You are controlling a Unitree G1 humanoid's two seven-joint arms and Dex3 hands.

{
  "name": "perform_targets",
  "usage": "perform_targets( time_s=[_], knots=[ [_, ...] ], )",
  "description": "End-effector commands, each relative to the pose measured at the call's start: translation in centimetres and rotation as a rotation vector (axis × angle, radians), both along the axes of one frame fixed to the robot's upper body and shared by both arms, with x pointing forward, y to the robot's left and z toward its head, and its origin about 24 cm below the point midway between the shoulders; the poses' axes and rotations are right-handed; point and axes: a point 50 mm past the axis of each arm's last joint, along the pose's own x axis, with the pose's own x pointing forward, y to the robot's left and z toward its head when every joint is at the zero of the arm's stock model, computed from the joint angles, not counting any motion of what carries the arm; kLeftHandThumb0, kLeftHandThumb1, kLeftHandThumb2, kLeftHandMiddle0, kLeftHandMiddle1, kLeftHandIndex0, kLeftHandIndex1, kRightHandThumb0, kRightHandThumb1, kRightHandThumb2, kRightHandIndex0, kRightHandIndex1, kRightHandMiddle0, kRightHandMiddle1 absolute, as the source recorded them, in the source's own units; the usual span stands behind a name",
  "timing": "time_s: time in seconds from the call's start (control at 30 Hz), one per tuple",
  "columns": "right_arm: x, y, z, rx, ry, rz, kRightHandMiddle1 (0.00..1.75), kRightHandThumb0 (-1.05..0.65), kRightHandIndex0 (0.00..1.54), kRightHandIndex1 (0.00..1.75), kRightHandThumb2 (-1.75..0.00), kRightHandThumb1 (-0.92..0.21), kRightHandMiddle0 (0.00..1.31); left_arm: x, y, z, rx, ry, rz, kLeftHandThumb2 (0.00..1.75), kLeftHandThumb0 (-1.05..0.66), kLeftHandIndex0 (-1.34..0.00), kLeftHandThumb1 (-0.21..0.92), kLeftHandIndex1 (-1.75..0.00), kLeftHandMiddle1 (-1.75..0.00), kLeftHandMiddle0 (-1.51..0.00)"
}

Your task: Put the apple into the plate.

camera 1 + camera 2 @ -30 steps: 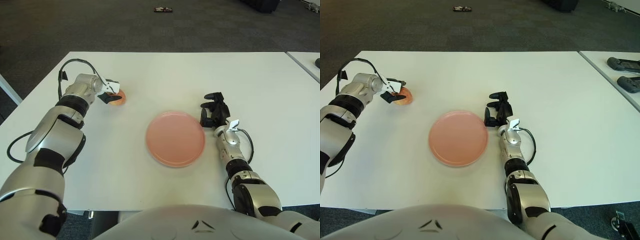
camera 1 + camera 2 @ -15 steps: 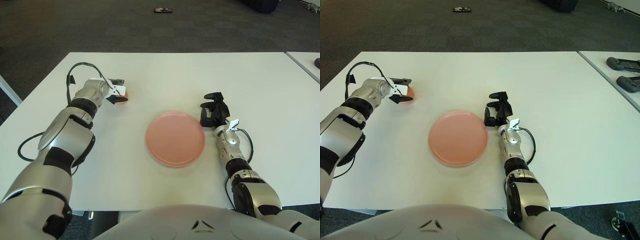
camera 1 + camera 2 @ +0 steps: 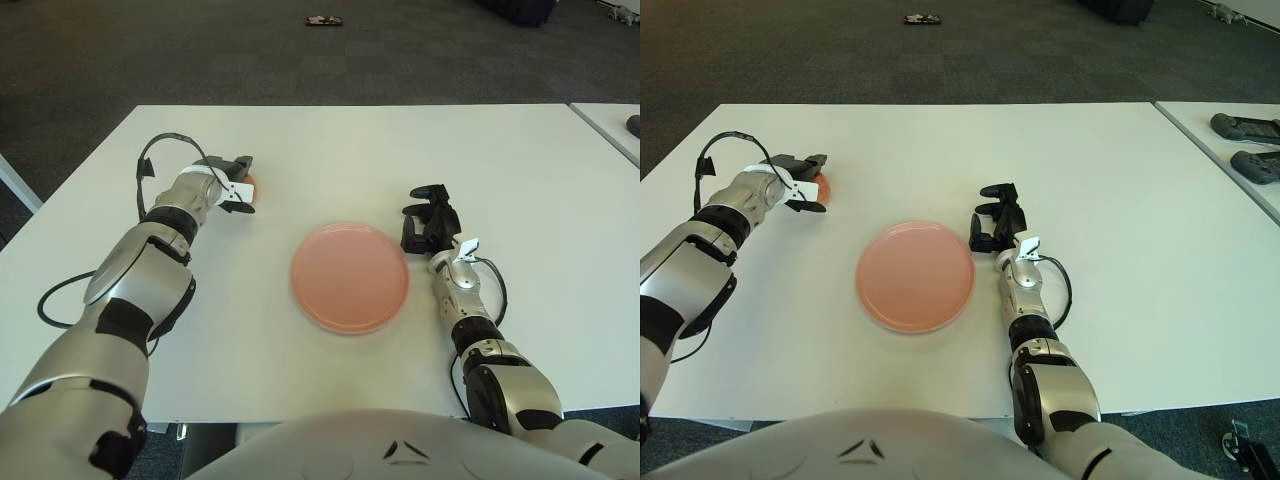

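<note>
A: While left hand (image 3: pixel 232 186) reaches for apple (image 3: pixel 820 186) at far left of worktop (image 3: pixel 330 140), is anything done?
B: No. Plate (image 3: pixel 350 277) empty; grip, carry and drop left. Right hand (image 3: pixel 428 222) beside plate, fingers curled, holding nothing.

The left arm stretches forward, its left hand (image 3: pixel 232 187) with black fingers open at a small object. The right hand (image 3: pixel 430 219) shows ahead of its bent forearm, fingers loosely curled, holding nothing.
</note>
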Motion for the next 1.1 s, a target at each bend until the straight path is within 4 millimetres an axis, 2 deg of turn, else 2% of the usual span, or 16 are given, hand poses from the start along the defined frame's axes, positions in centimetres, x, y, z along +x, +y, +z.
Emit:
perform_targets(
  time_s=[0.0,0.17,0.53,0.7,1.07],
  knots=[
    [-0.6,-0.2,-1.1,0.007,0.056,-0.012,1.75,0.53,0.74,1.75,-1.51,-0.16,0.95,-1.3,0.2,-2.5,0.049,0.088,-0.010,0.22,-0.89,0.00,0.76,0.00,-0.07,0.00],
    [-0.6,-0.2,-1.1,0.015,0.054,-0.012,1.75,0.53,0.74,1.75,-1.51,-0.16,0.95,-1.3,0.4,-2.3,0.060,0.091,-0.025,0.21,-0.89,0.00,0.71,0.00,-0.01,0.00],
    [-0.6,-0.3,-1.2,0.017,0.058,-0.012,1.75,0.53,0.74,1.75,-1.51,-0.16,0.95,-1.1,0.4,-1.9,0.093,0.120,-0.031,0.21,-0.87,0.00,0.67,0.00,0.00,0.00],
    [-0.6,-0.3,-1.2,0.016,0.066,-0.017,1.75,0.53,0.74,1.75,-1.51,-0.15,0.95,-0.9,0.8,-1.5,0.092,0.147,0.015,0.22,-0.93,0.00,0.68,0.00,0.00,0.00],
    [-0.5,-0.2,-1.1,0.008,0.056,-0.031,1.75,0.54,0.75,1.75,-1.53,-0.14,0.97,-0.6,1.9,-0.2,0.158,0.152,0.002,0.23,-1.03,0.00,0.76,0.00,0.00,0.00]
  ],
)
